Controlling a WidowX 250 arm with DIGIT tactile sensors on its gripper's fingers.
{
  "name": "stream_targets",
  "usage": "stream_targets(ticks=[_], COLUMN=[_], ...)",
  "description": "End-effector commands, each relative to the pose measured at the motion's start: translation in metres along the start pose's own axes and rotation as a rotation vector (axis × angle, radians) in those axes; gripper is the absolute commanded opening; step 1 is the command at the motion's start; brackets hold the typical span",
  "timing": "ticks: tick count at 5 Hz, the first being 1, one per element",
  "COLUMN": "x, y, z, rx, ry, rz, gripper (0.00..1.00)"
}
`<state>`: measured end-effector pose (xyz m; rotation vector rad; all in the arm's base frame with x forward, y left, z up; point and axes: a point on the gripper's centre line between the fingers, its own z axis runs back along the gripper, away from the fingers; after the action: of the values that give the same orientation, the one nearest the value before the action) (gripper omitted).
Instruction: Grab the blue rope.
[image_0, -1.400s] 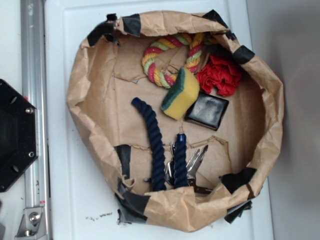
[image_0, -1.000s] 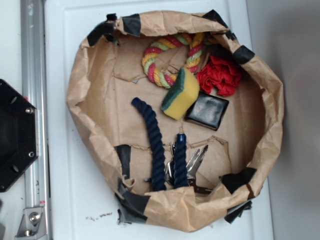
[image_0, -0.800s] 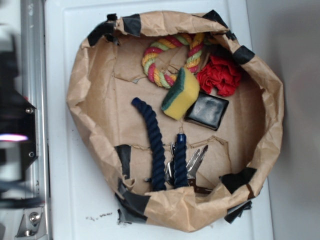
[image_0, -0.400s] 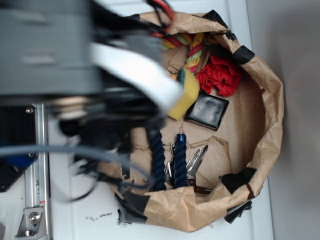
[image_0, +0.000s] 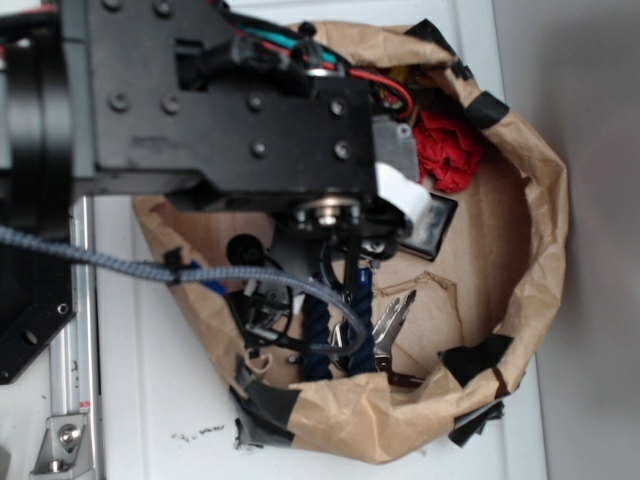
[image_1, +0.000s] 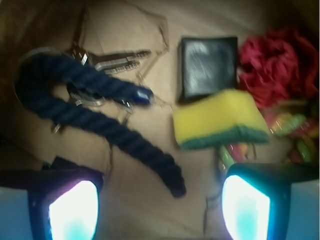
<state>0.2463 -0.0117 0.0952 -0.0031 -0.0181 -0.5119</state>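
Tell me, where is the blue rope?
In the wrist view the blue rope lies bent on the brown paper, left of the yellow sponge, with keys under it.

The exterior view looks straight down from well above onto the crumpled brown paper bowl (image_0: 530, 190), its frame half filled by the black robot arm (image_0: 220, 100) reaching in from the left. The wrist view sits close inside the bowl, facing its floor past two glowing fingertips (image_1: 72, 210). Both views share the dark navy twisted rope (image_0: 360, 300) (image_1: 100, 115), the glossy black square block (image_0: 440, 225) (image_1: 207, 67) and the crumpled red cloth (image_0: 450, 145) (image_1: 280, 65).
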Motion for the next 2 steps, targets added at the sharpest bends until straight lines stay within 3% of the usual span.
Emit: stream_targets(ticks=[1, 2], x=[0.005, 0.023], y=[0.001, -0.02], z=[0.006, -0.022], rx=[0.014, 0.061], ry=[-0.029, -0.02], rz=[0.004, -0.125], gripper=[1.0, 1.0])
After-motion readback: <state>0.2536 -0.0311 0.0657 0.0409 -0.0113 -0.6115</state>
